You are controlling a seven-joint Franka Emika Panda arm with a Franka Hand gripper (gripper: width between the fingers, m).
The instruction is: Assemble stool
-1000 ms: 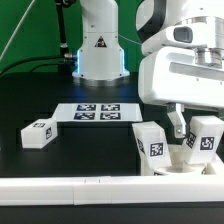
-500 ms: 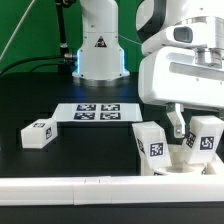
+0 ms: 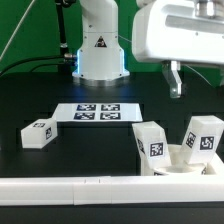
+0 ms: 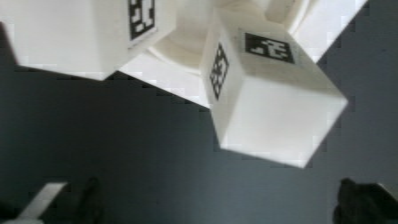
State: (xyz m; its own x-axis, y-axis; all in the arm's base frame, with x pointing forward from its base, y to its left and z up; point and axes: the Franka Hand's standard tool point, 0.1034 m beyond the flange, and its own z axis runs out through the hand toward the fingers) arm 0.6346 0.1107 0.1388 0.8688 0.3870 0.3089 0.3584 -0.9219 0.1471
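My open, empty gripper hangs above the tilted white rectangular plastic leg block standing in the round white rimmed seat disc

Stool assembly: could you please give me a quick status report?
Gripper open, empty, above the seat. Two leg blocks stand at the seat, exterior view's right. Third leg block lies apart, exterior view's left.

Two tilted leg blocks stand at the seat disc. The third leg block lies well apart.
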